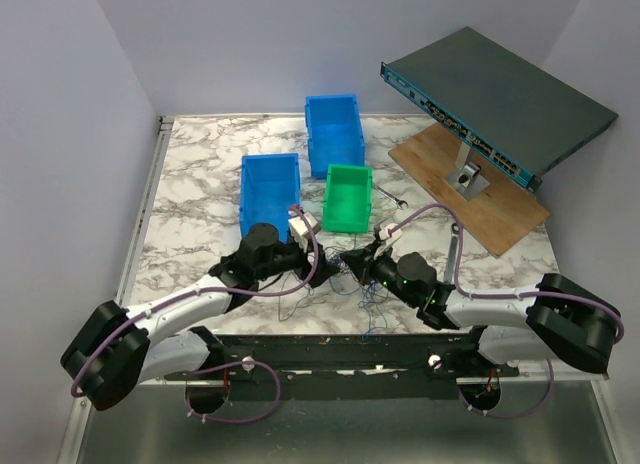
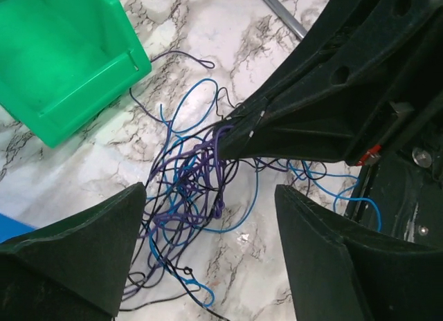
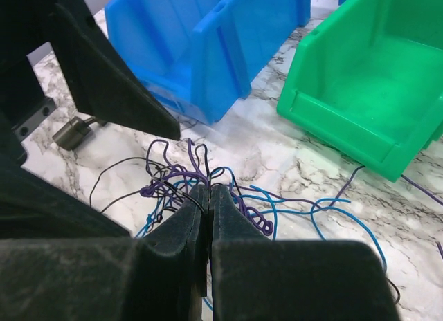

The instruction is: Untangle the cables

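Beside the green bin (image 2: 62,58), the cables (image 2: 197,182) are pinched by the right gripper (image 3: 210,189); one strand should be taken by the wide left gripper (image 2: 209,189).

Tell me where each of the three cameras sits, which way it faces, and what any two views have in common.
Top external: above and behind the robot, looking down on the marble table; left arm and right arm show.
Left wrist: on the left arm, looking down through the open left gripper at the cables; the right gripper enters from the right.
Right wrist: low, looking past its own fingers, shut on the cables, toward the green bin and blue bin.
Shared: both wrist views show the cables and green bin.
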Robot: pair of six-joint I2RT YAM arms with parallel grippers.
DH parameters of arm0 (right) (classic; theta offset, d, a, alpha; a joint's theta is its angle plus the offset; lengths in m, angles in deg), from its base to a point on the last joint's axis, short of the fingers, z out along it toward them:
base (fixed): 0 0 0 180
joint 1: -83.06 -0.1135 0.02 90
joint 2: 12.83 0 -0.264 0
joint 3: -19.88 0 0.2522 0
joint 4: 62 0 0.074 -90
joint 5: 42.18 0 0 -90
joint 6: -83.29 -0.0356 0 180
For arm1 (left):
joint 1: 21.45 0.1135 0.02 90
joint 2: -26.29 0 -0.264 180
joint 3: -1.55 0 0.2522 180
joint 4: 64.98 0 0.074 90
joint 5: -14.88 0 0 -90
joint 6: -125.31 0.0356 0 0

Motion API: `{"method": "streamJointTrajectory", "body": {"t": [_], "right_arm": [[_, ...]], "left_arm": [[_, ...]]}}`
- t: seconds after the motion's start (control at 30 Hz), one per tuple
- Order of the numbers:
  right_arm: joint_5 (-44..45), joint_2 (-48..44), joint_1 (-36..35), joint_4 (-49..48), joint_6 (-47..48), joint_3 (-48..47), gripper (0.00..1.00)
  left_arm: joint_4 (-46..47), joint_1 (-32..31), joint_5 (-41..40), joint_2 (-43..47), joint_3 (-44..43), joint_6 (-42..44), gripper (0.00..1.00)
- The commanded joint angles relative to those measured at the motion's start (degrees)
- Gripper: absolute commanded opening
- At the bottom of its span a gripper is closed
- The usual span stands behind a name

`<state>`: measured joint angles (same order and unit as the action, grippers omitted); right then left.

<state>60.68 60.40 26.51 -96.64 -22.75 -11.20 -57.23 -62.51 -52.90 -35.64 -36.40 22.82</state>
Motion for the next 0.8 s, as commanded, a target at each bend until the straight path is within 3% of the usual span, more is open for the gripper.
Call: {"method": "streamJointTrajectory", "body": {"t": [0.0, 0.1, 0.2, 0.23, 0.3, 0.37, 0.43, 0.5, 0.77], "right_arm": [[-3.5, -0.1, 0.1, -3.2, -0.5, -0.8, 0.01], [-4.0, -0.4, 0.1, -3.4, -0.4, -0.5, 0.01], [-3.6, -0.2, 0.1, -3.5, -0.2, -0.5, 0.01], [-3.4, 0.0, 0.1, -3.5, 0.0, -0.6, 0.03], [-2.9, 0.6, 0.1, -2.7, 0.5, -1.2, 0.18], [-1.6, 1.9, 0.1, -1.0, 0.7, -2.1, 0.48], [-0.3, 3.3, 0.1, 0.7, 0.9, -3.4, 0.62], [0.6, 4.7, 0.1, 2.1, 0.9, -4.6, 0.68], [5.8, 11.7, 0.1, 8.3, -0.2, -10.1, 0.69]], "left_arm": [[-4.2, -1.6, -3.2, -4.1, -4.4, 2.8, 0.7], [-7.9, -1.8, -4.9, -7.1, -7.2, 2.7, 0.46], [-9.3, -1.8, -6.0, -8.4, -8.5, 2.6, 0.0], [-9.4, -1.8, -6.4, -8.1, -8.4, 2.5, 0.0], [-8.4, -1.8, -6.2, -6.6, -7.4, 2.1, 0.0], [-6.0, -1.7, -5.3, -3.8, -5.5, 1.7, 0.0], [-1.9, -1.3, -3.9, -0.2, -2.4, 1.2, 0.0], [1.7, -0.7, -2.2, 3.4, 0.4, 0.6, 0.0], [14.6, 4.1, 4.8, 12.9, 9.1, -5.1, 0.0]]}}
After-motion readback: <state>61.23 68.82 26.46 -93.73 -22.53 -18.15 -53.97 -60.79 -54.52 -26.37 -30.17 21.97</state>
